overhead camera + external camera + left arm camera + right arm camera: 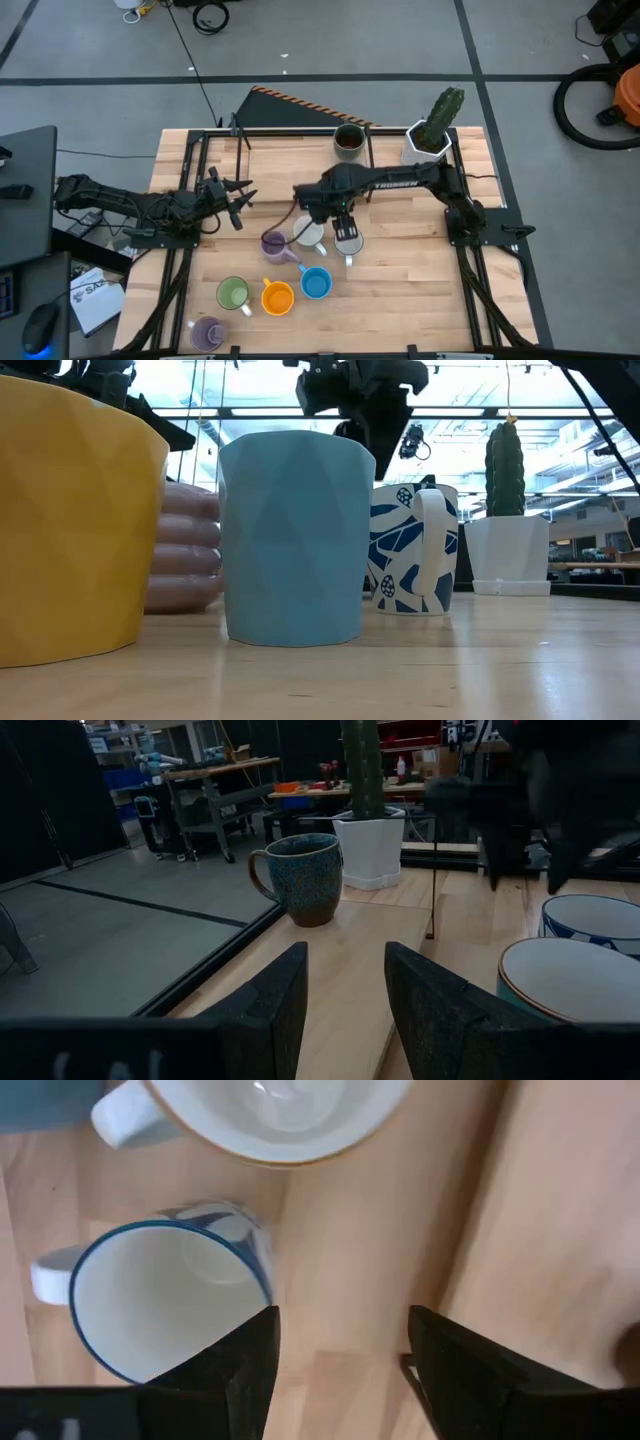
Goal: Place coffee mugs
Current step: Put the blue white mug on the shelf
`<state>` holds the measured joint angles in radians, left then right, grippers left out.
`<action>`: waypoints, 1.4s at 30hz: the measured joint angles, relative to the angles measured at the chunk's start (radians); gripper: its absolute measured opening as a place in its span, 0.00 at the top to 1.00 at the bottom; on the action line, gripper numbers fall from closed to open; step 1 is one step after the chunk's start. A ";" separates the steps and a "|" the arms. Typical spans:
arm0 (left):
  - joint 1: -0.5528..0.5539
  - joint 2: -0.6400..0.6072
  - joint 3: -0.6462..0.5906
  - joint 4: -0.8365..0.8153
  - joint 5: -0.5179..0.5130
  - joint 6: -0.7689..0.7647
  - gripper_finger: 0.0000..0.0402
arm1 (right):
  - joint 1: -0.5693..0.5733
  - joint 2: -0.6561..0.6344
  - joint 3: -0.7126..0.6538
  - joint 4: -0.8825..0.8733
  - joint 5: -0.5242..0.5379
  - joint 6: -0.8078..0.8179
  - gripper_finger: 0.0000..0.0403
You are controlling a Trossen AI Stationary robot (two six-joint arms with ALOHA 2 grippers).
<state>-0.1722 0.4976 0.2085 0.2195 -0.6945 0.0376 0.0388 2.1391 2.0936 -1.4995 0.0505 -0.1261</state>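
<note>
Eight mugs stand upright on their bases on the wooden table. Dark brown mug (348, 142) (300, 875) is near the far edge. Purple mug (273, 243), white mug (310, 235) (270, 1120) and blue-patterned white mug (348, 240) (165, 1310) (415, 550) cluster mid-table. Green mug (233, 293), orange mug (277, 297) (70, 520), blue mug (315, 283) (290, 540) and a second purple mug (207, 333) sit nearer. My right gripper (343, 225) (340, 1360) hovers open, pointing down, just beside the patterned mug. My left gripper (243, 200) (345, 990) is open at the table's left, raised and level.
A white angular pot with a green cactus (430, 135) (365, 850) (510, 550) stands at the far right corner, next to the dark brown mug. Black frame rails (190, 180) run along the table's sides. Bare wood (420, 280) lies on the near right.
</note>
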 joint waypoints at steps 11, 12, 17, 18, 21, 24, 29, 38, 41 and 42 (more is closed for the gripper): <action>0.000 0.000 0.000 0.000 0.000 0.000 0.65 | 0.014 0.000 -0.120 0.051 -0.078 0.040 0.49; 0.000 0.000 0.000 0.000 0.000 0.000 0.65 | 0.014 0.000 -0.132 0.064 -0.078 0.040 0.49; 0.000 0.000 0.000 0.000 0.000 0.000 0.65 | 0.011 0.000 -0.179 0.093 -0.078 0.056 0.51; 0.000 0.000 0.000 0.000 0.000 0.000 0.65 | 0.009 0.000 -0.186 0.095 -0.078 0.061 0.52; 0.000 0.000 0.000 0.000 0.000 0.000 0.65 | 0.002 0.000 -0.202 0.103 -0.078 0.083 0.59; 0.000 0.000 0.000 0.000 0.000 0.001 0.65 | -0.003 0.000 -0.218 0.123 -0.079 0.100 0.67; 0.000 0.000 0.000 0.000 0.000 0.001 0.65 | -0.002 0.000 -0.228 0.136 -0.082 0.100 0.79; 0.000 0.000 0.000 0.000 0.000 0.001 0.65 | -0.025 0.000 -0.228 0.108 -0.090 0.080 0.92; 0.000 0.000 0.000 0.000 0.000 0.001 0.65 | -0.035 -0.004 -0.228 0.109 -0.093 0.072 0.92; 0.000 0.000 0.000 0.000 0.000 0.001 0.65 | -0.040 -0.008 -0.226 0.105 -0.092 0.072 0.91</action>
<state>-0.1720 0.4976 0.2085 0.2192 -0.6948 0.0383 -0.0012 2.1315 1.8680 -1.3947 -0.0418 -0.0544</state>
